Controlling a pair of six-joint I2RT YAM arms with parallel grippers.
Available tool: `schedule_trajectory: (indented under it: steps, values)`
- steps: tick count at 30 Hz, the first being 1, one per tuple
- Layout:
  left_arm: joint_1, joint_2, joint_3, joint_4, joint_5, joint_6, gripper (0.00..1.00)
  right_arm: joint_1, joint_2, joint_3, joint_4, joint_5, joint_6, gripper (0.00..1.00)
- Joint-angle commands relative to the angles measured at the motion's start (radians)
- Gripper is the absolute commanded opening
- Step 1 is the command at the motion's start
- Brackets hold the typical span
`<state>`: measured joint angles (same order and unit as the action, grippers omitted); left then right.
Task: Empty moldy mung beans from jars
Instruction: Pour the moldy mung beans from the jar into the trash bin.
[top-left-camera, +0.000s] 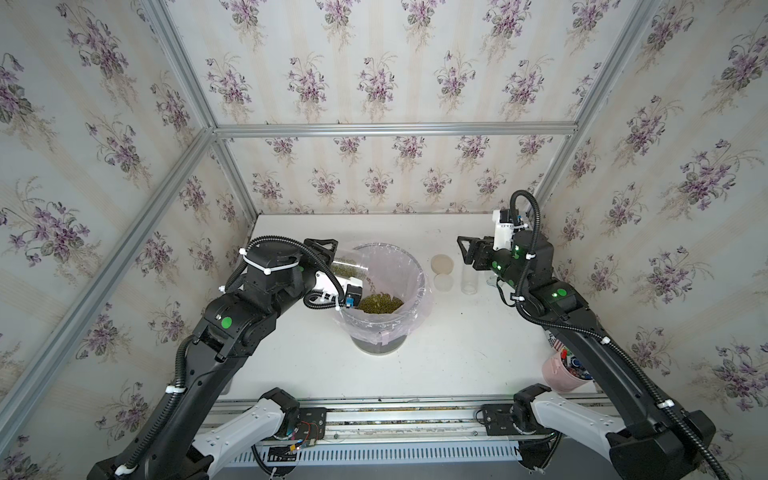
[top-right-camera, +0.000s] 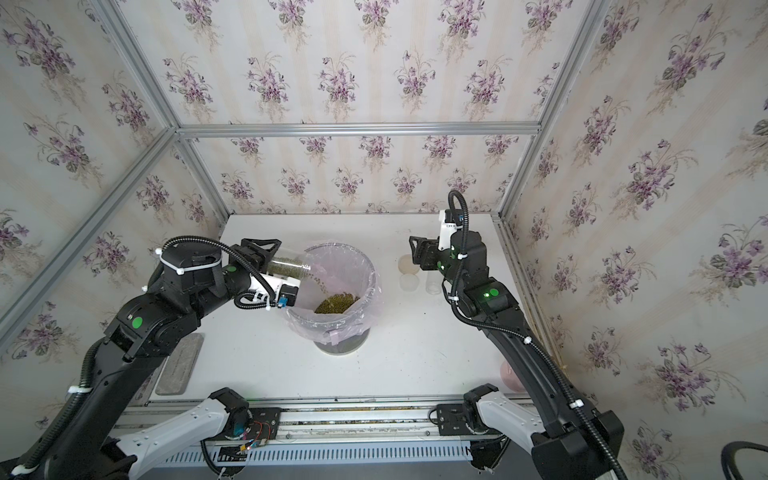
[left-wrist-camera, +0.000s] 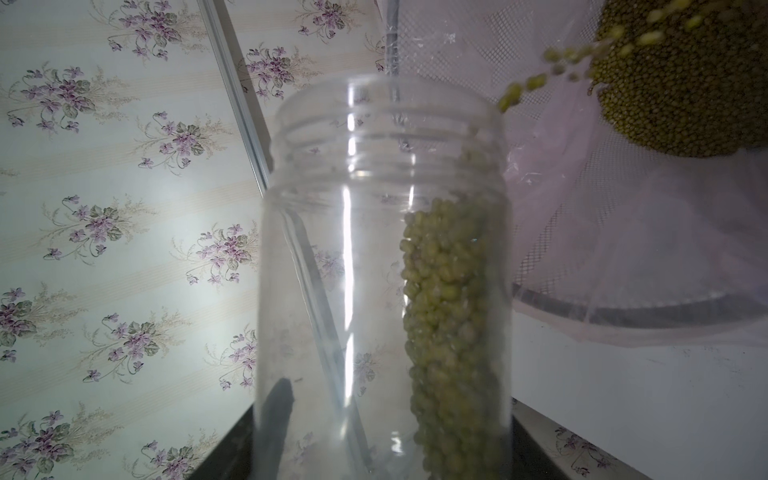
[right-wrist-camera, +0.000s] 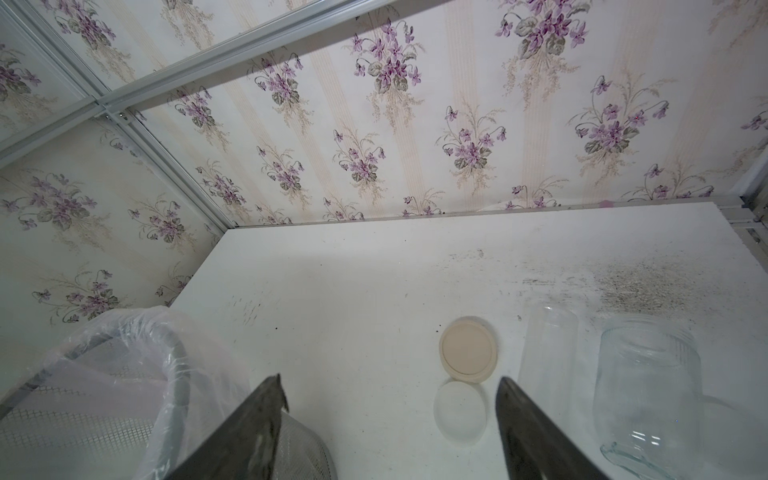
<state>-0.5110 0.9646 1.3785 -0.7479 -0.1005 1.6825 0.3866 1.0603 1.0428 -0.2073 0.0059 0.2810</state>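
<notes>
Pouring step in hand. Clamped in the left gripper, jaws held well open around the body near its base: a clear screw-neck jar, lidless, lying near level. Mouth over the wire-mesh bin at table centre, reaching in from about 10 o'clock of the bin. Visible through the jar wall in the left wrist view: mung beans banked along the low side, with a thin stream leaving the lip toward the heap at the bottom of the pink liner. Judged roughly midway on this jar, a good share yet inside.

To do it well:
- Hold the mouth well inside the rim, not above the liner's edge, to guard against bouncing, rolling beans.
- Raise the base slowly past level, for a slide and not a dump.
- Finish mouth-down with a small shake for stragglers behind the neck threads.
- Avoid squeezing harder, given a wall probably thin and apt to flex.

Parked at about 2 o'clock of the bin: the right gripper, jaws spread wide, nothing between. Near it, a tan lid and a white lid lying just beside each other. Further toward 3 o'clock, standing empty: a slim jar and a wider ribbed jar. Leave that arm parked, clear of the pour.
</notes>
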Motion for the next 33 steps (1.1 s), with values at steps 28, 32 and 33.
schedule_trajectory:
  steps: [28,32,33]
  values:
    - [0.001,0.017,0.045,0.006,0.006,0.094,0.0,0.0,0.004,-0.007,0.011,0.0,-0.006,0.78]
    - [0.001,0.028,0.054,0.004,0.008,0.107,0.0,-0.001,-0.001,-0.013,0.008,0.003,-0.009,0.78]
    - [0.0,0.029,0.056,0.004,0.013,0.111,0.0,0.0,-0.001,-0.013,0.006,0.005,-0.011,0.78]
